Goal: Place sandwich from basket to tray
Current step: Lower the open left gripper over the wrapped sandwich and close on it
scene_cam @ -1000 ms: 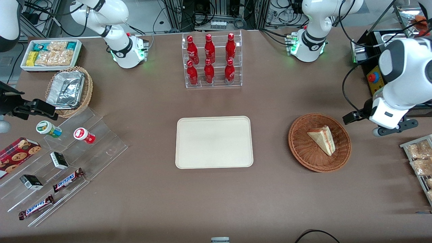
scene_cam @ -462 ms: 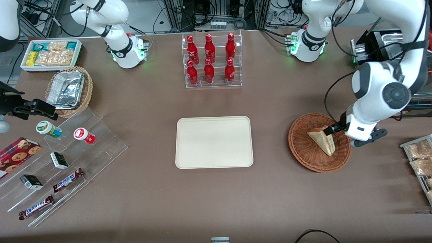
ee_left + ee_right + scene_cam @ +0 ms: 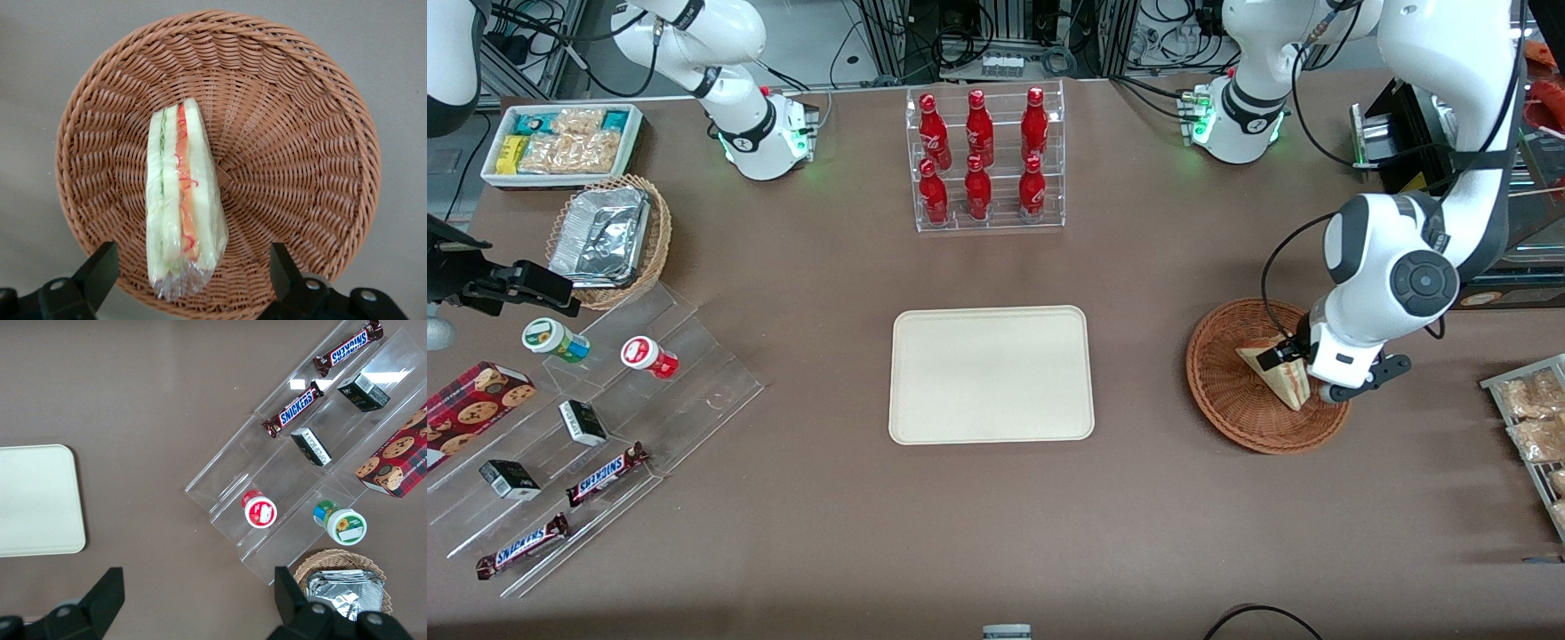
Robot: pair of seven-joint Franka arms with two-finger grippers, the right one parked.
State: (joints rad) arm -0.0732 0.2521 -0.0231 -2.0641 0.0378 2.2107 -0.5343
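overhead, brown table [image 3: 1183, 533], pincer [image 3: 190, 280] spread above sandwich [image 3: 180, 200]

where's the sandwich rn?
In the basket toward the working arm's end, the sandwich stands on edge, with the open claw above it.

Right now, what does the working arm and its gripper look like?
The left arm has glossy white shells with dark grey joint caps, a black cable looping along it, and green lights at its base. The gripper, above the basket, has black fingers.
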